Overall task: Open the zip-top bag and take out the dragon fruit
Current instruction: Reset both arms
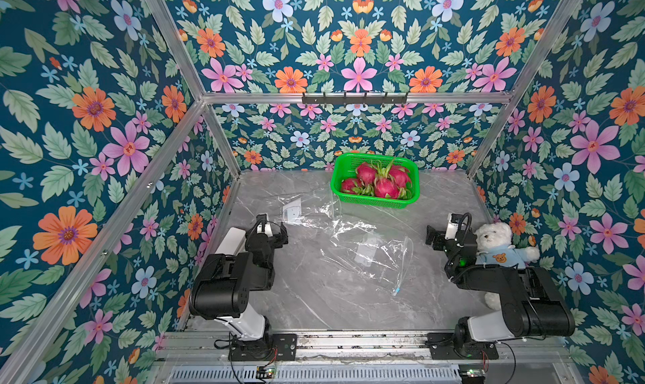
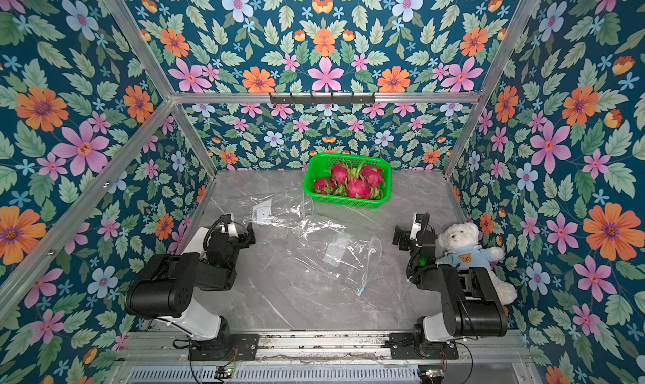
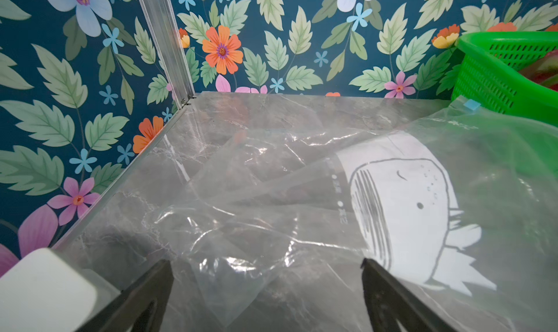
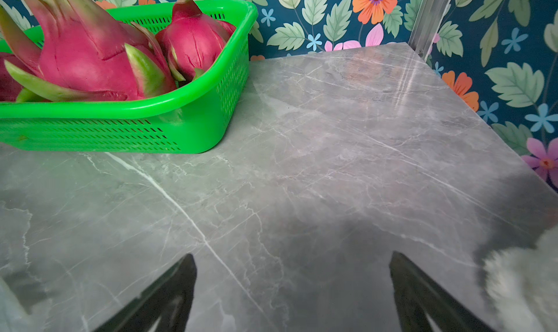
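The four dragon fruit [image 1: 378,181] sit piled in the green basket [image 1: 370,201] at the back of the gray table [image 1: 314,305]. A clear zip-top bag [image 1: 373,256] lies flat and crumpled in the middle of the table. Another clear bag [image 3: 407,209] (it has a whale drawn on it) lies in front of the left gripper [image 3: 265,264], whose jaws are wide apart with nothing in them. The right gripper [image 4: 293,258] has its jaws wide apart too, holding nothing, over bare table beside a white teddy bear [image 1: 495,239].
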Controlling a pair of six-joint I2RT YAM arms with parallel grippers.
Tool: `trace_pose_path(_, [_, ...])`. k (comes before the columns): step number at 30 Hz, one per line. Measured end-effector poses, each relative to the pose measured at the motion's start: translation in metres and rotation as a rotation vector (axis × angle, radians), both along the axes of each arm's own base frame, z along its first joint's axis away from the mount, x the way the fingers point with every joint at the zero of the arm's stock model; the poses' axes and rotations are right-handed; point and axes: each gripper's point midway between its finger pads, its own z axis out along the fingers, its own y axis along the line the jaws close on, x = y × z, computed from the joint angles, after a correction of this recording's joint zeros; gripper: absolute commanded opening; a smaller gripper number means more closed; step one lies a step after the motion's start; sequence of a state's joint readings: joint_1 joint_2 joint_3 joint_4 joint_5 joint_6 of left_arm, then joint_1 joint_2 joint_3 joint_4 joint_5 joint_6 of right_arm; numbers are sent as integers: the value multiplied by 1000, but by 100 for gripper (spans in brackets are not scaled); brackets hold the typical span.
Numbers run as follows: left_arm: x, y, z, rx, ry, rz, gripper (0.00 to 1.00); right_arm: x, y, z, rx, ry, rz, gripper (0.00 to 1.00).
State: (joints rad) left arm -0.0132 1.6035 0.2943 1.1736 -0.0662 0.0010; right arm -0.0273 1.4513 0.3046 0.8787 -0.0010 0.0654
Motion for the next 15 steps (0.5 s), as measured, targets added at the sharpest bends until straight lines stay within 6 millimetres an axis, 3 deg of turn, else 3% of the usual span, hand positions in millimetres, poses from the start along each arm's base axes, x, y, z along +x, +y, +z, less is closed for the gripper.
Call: trace_pose_path(15, [0,-4,0,-4,1,-15,99,0,0,0,0,0,0,99])
